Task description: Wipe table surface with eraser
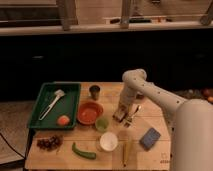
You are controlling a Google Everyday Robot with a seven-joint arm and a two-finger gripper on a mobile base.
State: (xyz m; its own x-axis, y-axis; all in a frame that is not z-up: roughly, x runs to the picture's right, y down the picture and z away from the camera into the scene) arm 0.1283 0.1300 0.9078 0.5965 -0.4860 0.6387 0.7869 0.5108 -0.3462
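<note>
The table surface (67, 159), a light-brown wooden top, is seen in the lower middle of the view, with a dark wall behind it. A blue rectangular block (150, 138), shaped like an eraser, is laid flat near the table's front right corner, apart from everything else.

The gripper (120, 114) is lowered to the tabletop right of centre, at the end of a white arm bent in from the right. The gripper is closed; whether it is holding anything thin cannot be told. A fork (133, 115) is found just beside it on its right.

A red bowl (90, 112) is placed to the gripper's left, with a small green cup (102, 123) just in front of the bowl and a dark cup (94, 91) behind it. A white cup (108, 141) and a long yellowish item (125, 150) are set nearer the front edge, beside a green vegetable (83, 151) and a bunch of dark grapes (48, 143).

The left end is taken up by a green tray (76, 95), in which a pale utensil (51, 103) and an orange fruit (63, 120) are held.
</note>
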